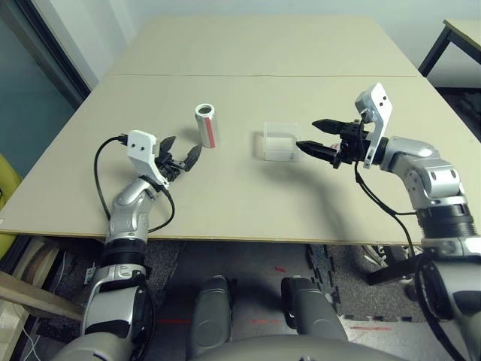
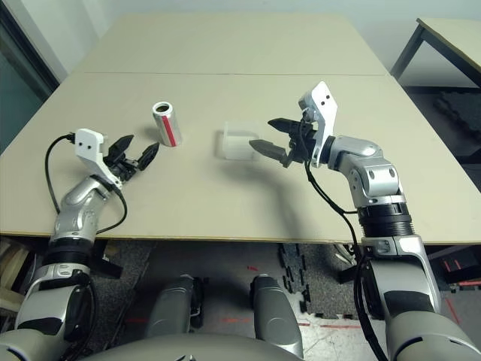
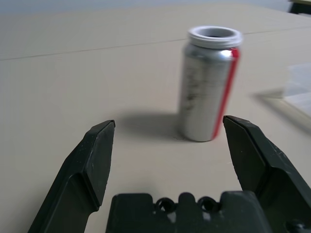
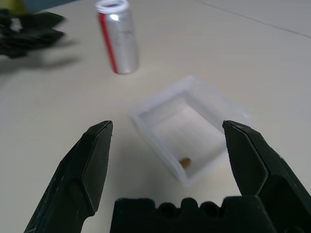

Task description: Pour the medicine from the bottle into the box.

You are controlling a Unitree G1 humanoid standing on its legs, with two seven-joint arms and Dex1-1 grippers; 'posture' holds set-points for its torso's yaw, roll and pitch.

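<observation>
The bottle [image 1: 207, 125], silvery with a red stripe and a white rim on top, stands upright on the table left of centre. My left gripper [image 1: 183, 152] is open a short way in front and to the left of it, pointing at it without touching; the bottle [image 3: 209, 82] stands beyond the fingertips [image 3: 99, 141]. The clear plastic box [image 1: 278, 141] lies to the bottle's right. In the right wrist view the box [image 4: 187, 128] holds one small brown pill [image 4: 184, 161]. My right gripper [image 1: 308, 134] is open just right of the box, its tips near the box's right wall.
The beige table [image 1: 248, 203] has a seam across its back part [image 1: 263, 75] and a front edge near my arms. Another table's corner [image 1: 462, 34] stands at the back right. A dark window frame [image 1: 45, 53] runs along the left.
</observation>
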